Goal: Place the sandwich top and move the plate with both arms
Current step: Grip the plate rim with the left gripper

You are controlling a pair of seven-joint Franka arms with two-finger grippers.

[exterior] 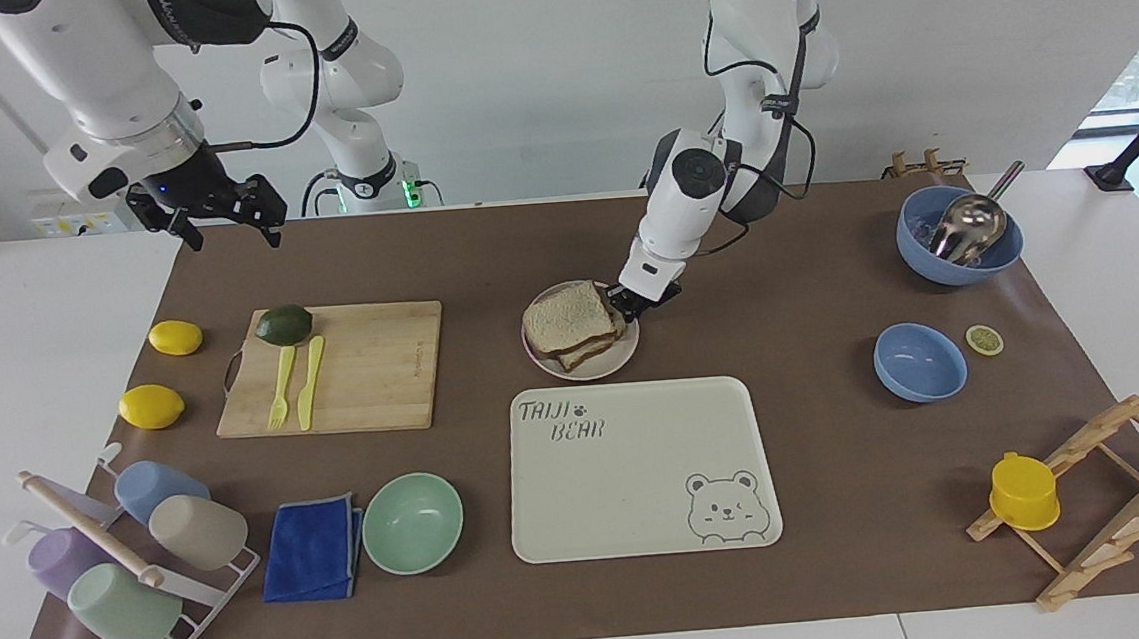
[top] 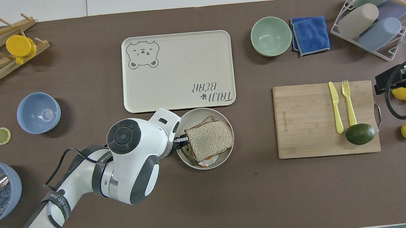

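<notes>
Egg (top: 207,161) under sandwich top (top: 210,139) — overhead only.

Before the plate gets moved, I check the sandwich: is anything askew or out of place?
Yes: the top slice lies turned on the lower slice, whose corner sticks out toward the tray. Egg pokes out too.

The sandwich top (exterior: 568,316) lies on the plate (exterior: 616,361). The plate sits nearer the robots than the bear tray (exterior: 640,470). The cutting board (exterior: 372,368) lies beside the plate, toward the right arm's end.
</notes>
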